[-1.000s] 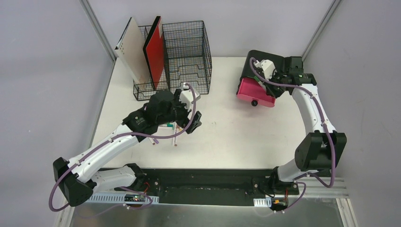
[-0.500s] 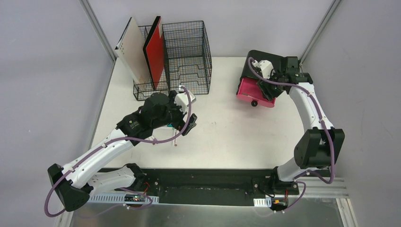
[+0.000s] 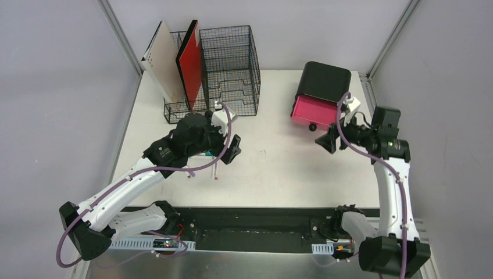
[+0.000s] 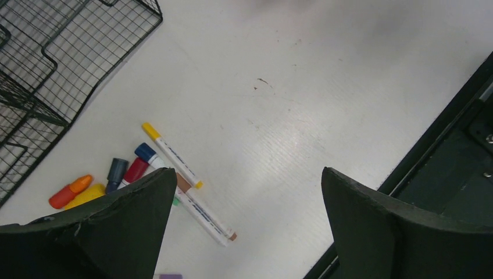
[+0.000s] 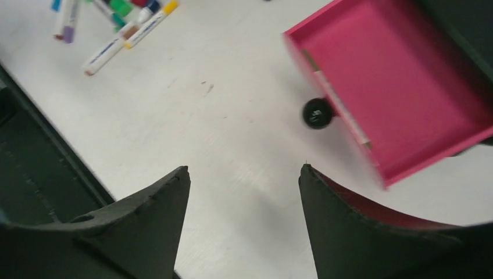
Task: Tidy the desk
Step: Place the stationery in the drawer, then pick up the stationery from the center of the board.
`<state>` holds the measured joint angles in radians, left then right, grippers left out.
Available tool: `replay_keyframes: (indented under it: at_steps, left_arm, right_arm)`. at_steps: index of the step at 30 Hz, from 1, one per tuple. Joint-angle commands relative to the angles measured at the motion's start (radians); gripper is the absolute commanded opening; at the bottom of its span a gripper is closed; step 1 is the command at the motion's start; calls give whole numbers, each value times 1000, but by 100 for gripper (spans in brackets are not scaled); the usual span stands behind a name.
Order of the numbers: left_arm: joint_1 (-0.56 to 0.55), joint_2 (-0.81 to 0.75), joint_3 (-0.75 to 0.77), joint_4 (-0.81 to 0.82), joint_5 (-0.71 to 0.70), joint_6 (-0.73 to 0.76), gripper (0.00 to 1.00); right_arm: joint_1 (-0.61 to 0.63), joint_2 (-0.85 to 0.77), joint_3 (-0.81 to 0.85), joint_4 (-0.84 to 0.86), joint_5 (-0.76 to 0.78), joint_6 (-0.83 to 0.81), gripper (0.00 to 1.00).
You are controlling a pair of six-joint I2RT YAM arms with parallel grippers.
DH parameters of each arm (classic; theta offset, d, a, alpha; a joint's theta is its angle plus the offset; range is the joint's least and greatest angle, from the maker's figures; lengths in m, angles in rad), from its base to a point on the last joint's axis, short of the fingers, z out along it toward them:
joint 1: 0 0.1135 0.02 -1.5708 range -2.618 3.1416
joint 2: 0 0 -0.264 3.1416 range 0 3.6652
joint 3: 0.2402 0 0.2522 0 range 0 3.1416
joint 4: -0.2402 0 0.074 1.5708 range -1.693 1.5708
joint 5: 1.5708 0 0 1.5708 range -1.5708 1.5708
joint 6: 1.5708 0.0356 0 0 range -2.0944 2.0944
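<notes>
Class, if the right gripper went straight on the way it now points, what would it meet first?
The right gripper would probably reach the bare white flat desk, beside the round black knob of the open pink drawer; depth is unclear.

Pink drawer (image 5: 407, 87), white desk (image 3: 279, 168)

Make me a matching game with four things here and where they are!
Things:
1. pink drawer
2. red board
3. markers
4. left pincer

Places or states:
a. standing upright in the wire organizer
b. pulled out of the black box
c. open, above the markers
d. lying loose on the desk

Pairs: 1-b, 2-a, 3-d, 4-c
</notes>
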<state>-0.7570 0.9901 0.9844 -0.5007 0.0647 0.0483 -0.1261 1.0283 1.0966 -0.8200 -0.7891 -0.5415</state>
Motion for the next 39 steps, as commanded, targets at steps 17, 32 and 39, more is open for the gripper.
replay_keyframes:
  at_steps: [17,32,39]
  left_arm:
    - [59,-37,-308,62,-213,-542,90]
    - [77,181,-284,43,-297,-635,43]
    - [77,263,-283,43,-311,-643,43]
  right_arm:
    - [-61,-96,-175,-3,-61,-99,74]
    - [-63,-89,-182,-8,-41,-125,74]
    - [-63,-88,-184,-10,-38,-132,75]
